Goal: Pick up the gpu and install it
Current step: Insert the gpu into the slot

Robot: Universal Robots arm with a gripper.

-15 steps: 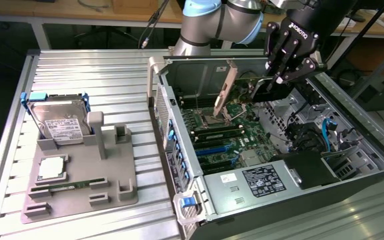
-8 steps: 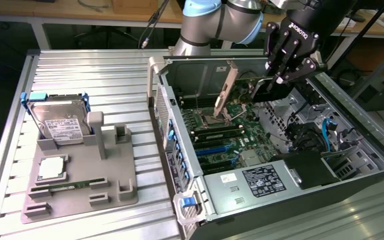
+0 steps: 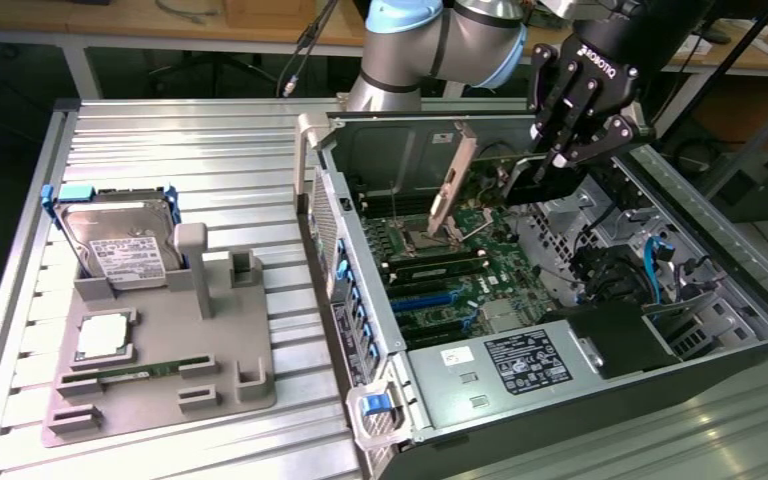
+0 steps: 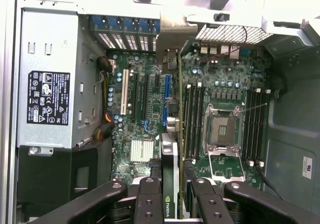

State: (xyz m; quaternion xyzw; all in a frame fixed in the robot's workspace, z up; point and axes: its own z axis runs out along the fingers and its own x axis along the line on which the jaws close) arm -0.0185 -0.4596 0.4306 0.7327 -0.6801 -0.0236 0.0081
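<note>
Dark green gpu [image 4: 169, 154], black pincer [image 4: 173, 184], green motherboard [image 4: 150, 64]

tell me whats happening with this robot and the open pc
A robot arm holds the gpu edge-on in its jaws inside the open computer case, above the motherboard. The card hangs tilted, bracket toward the rear slots, and does not look seated yet. A hard drive stands in a grey holder outside the case.

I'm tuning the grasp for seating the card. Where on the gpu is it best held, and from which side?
Likely by its upper long edge, from above, pinching the two flat faces. The gpu stands on edge over the motherboard, bracket toward the rear slots, so its lower edge is free. The gripper holds it so.
</note>
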